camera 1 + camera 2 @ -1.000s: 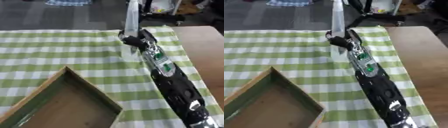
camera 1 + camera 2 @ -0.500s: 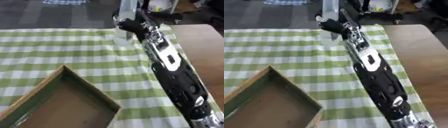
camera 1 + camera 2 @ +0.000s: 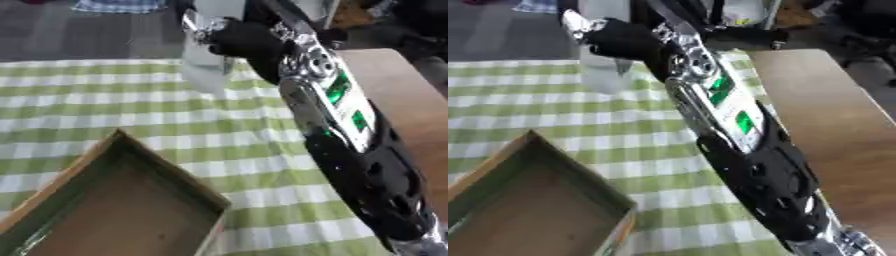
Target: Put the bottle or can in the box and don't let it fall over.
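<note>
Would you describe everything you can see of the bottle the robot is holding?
The bottle looks clear and pale, like plastic, tall and narrow, and blurred. It hangs roughly upright above the green checked cloth, its base apparently off the cloth, beyond the far corner of the open box. Its top runs out of view at the upper edge. The right hand is curled round its lower part from the right; nothing else touches it. No label or cap can be made out.

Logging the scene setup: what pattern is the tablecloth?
Green and white checks on the tablecloth, clearest in the left eye view.
</note>
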Robot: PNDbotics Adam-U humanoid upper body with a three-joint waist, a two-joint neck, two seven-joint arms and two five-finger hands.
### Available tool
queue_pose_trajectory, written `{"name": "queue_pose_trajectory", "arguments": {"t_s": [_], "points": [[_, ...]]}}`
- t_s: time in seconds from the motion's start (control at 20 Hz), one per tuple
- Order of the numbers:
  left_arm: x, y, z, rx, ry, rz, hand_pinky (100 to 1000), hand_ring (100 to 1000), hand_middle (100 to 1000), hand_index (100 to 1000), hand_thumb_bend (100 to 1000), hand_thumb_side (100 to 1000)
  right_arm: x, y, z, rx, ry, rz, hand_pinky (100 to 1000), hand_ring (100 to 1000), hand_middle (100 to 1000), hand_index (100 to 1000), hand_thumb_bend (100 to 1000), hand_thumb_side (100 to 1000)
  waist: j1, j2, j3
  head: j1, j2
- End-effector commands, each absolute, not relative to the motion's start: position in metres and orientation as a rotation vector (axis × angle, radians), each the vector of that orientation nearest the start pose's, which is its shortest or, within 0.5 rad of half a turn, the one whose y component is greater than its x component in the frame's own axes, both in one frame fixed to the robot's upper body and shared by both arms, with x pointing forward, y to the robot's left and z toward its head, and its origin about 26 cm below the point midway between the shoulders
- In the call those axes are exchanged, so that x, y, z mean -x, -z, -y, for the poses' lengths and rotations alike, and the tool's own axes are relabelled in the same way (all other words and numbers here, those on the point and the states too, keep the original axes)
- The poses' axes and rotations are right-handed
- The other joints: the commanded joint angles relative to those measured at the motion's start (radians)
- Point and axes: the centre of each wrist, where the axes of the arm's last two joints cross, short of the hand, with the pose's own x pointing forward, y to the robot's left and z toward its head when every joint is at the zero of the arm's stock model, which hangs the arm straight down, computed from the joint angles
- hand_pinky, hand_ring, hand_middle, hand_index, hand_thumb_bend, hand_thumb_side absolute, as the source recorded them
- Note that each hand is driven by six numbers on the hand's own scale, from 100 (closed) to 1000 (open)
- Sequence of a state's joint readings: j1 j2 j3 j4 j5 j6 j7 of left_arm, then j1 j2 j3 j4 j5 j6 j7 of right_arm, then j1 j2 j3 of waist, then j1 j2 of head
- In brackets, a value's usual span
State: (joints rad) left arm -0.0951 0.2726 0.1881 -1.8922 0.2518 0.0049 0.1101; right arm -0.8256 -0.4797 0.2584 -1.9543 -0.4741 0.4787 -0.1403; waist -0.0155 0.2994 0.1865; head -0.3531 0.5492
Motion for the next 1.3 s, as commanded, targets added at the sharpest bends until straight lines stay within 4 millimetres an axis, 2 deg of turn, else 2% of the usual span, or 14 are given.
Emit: {"name": "queue_pose_trajectory", "arguments": {"t_s": [0.05, 0.4, 0.8, 1.0, 1.15, 1.3], "points": [[-0.281, -0.133, -0.332, -0.176, -0.106, 2.019, 1000, 671, 825, 799, 182, 845, -0.297, -0.326, 0.158, -0.305, -0.69, 2.029, 952, 798, 408, 182, 100, 100, 0.001, -0.033, -0.007, 0.008, 0.014], [-0.281, -0.133, -0.332, -0.17, -0.103, 2.015, 1000, 672, 824, 799, 183, 842, -0.29, -0.307, 0.126, -0.419, -0.811, 1.927, 942, 785, 408, 186, 100, 100, 0.001, -0.05, -0.033, 0.018, 0.035], [-0.282, -0.134, -0.332, -0.169, -0.103, 2.016, 1000, 673, 823, 799, 183, 838, -0.285, -0.292, 0.107, -0.509, -0.896, 1.835, 936, 783, 413, 195, 100, 100, -0.001, -0.059, -0.035, 0.035, 0.061], [-0.282, -0.134, -0.331, -0.16, -0.102, 2.019, 1000, 673, 823, 799, 183, 837, -0.281, -0.286, 0.097, -0.567, -0.908, 1.785, 933, 786, 423, 207, 100, 100, 0.001, -0.062, -0.029, 0.032, 0.064], [-0.283, -0.135, -0.33, -0.154, -0.099, 2.023, 1000, 672, 813, 799, 182, 838, -0.279, -0.281, 0.091, -0.593, -0.913, 1.75, 932, 806, 465, 239, 100, 100, 0.003, -0.059, -0.018, 0.028, 0.065], [-0.284, -0.137, -0.328, -0.146, -0.093, 2.031, 1000, 673, 814, 800, 181, 838, -0.277, -0.276, 0.088, -0.608, -0.925, 1.729, 924, 843, 560, 304, 100, 100, 0.006, -0.051, -0.005, 0.024, 0.06]]}}
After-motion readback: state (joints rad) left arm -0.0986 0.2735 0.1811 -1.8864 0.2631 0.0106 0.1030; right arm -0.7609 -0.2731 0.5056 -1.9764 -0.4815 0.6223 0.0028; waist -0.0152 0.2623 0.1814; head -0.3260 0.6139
